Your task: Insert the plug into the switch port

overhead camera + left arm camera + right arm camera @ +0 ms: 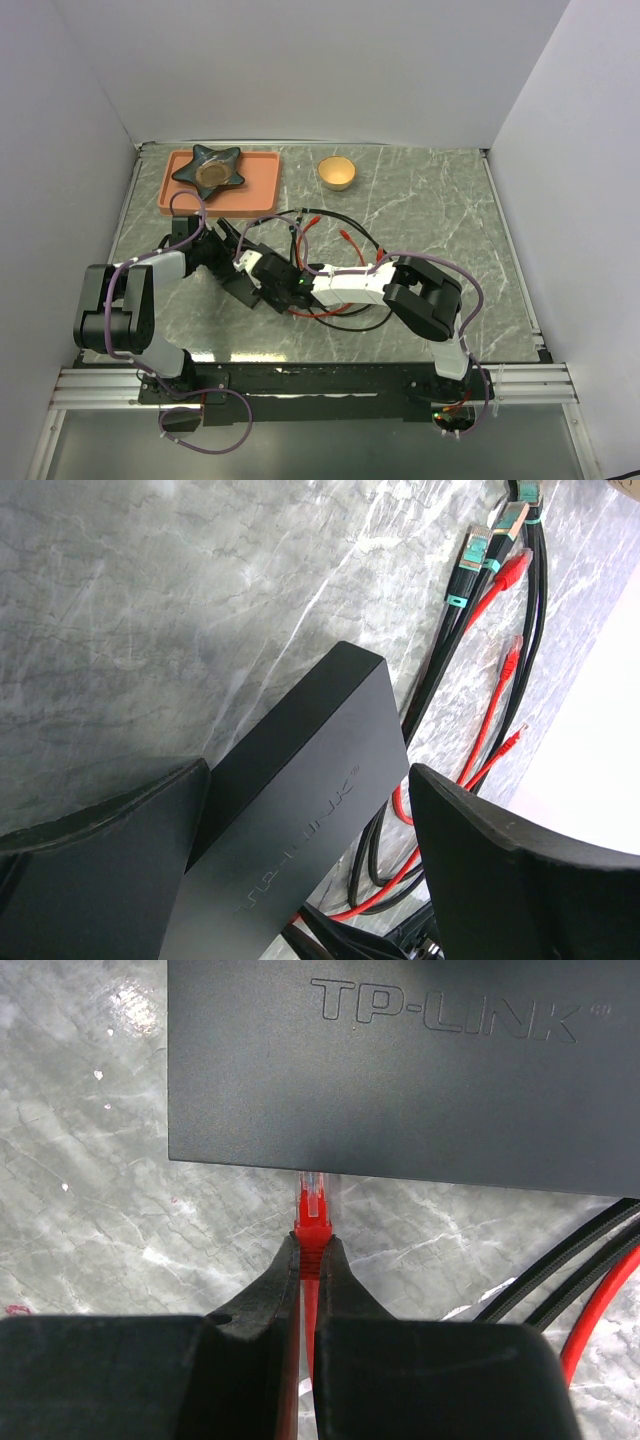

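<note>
The red plug (312,1208) points straight at the black switch's (400,1070) near edge, its long axis square to it and its clear tip meeting it; the port is hidden. The right hand (311,1250) pinches the plug. The left hand (310,772) is spread astride the switch. Loose cables (500,630) crowd one side on the grey marbled counter (450,200).

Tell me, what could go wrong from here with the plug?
The right tool pinches the red plug behind its clear tip; a push may make it slip or tilt at the switch edge, where the port is hidden.
The left tool straddles the switch with a gap on one side, so the box might slide.
</note>
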